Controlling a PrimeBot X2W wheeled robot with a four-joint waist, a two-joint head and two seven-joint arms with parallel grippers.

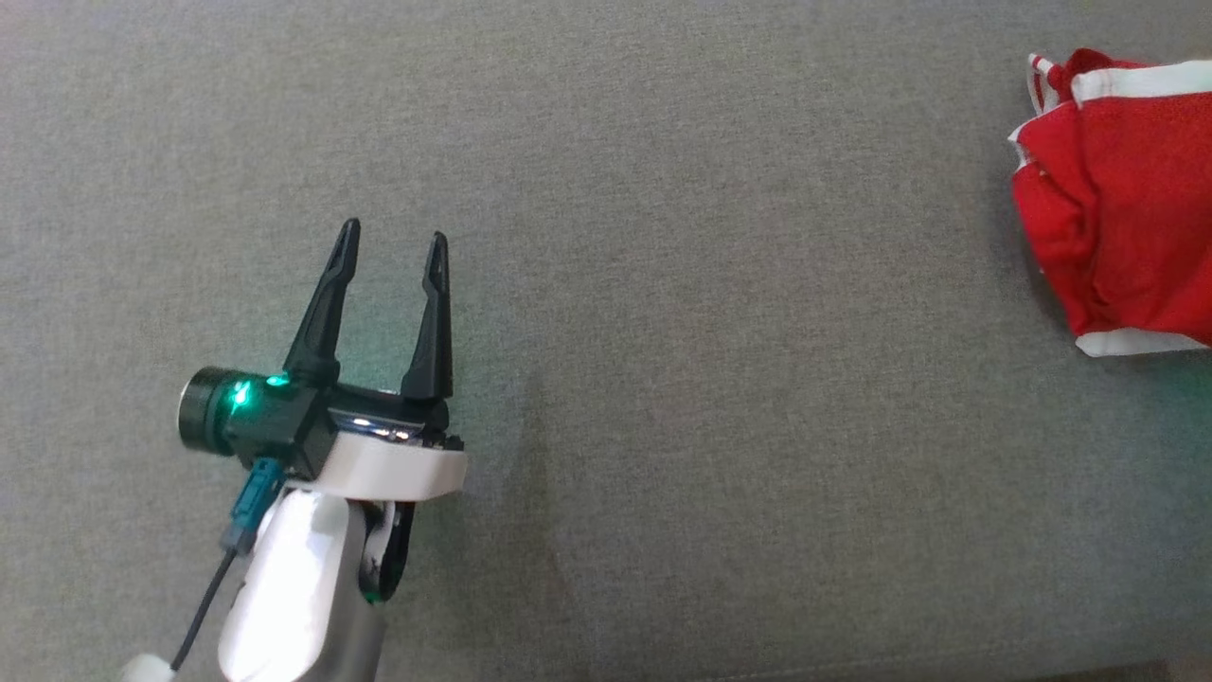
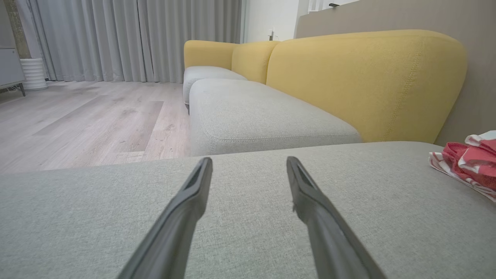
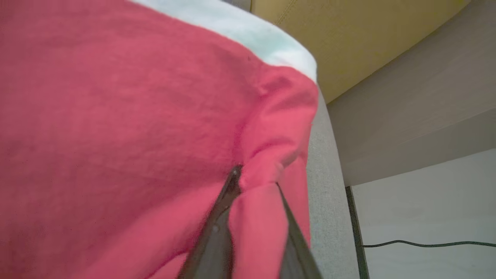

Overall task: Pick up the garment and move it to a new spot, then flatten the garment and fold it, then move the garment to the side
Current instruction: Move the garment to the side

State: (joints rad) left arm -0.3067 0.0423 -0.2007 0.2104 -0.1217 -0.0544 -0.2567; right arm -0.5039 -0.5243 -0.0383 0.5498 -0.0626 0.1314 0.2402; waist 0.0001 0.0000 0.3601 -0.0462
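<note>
The garment (image 1: 1117,199) is red with white trim and lies bunched at the far right of the grey seat cushion (image 1: 663,426). In the left wrist view the garment (image 2: 471,161) shows as a small heap at the right edge. My left gripper (image 1: 394,235) hovers over bare cushion at the lower left, far from the cloth, its jaws open and empty (image 2: 248,159). The right wrist view is close against the garment (image 3: 116,116). There my right gripper (image 3: 256,176) has a fold of red fabric pinched between its two dark fingers.
A yellow backrest (image 2: 368,77) runs behind the cushion, with another grey seat (image 2: 263,116) beyond it. Wood floor (image 2: 85,116) and curtains lie to the left. Past the cushion's end, a black cable (image 3: 426,244) crosses the pale floor.
</note>
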